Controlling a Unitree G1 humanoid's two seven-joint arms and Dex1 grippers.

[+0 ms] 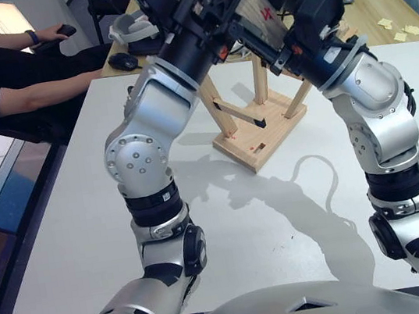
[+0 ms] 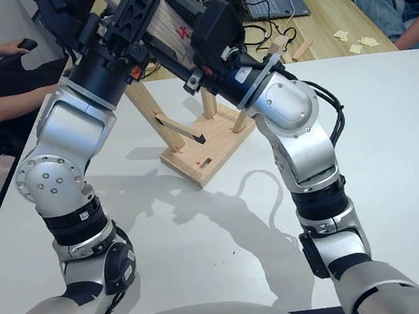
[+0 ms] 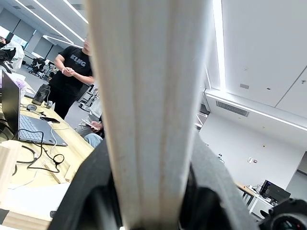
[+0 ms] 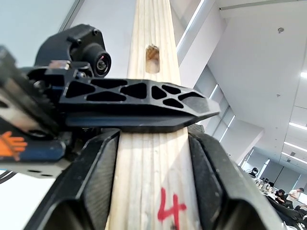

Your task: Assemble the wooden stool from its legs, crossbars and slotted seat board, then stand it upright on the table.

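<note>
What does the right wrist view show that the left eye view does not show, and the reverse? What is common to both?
Only the right wrist view: a hole in the wooden piece, with the ceiling behind it.
Only the left eye view: the white table, and on it the seat board lying flat, with legs standing up from it and a crossbar sticking out from one of them.
Both: the left hand and the right hand gripping that same piece, which bears a red mark.
</note>
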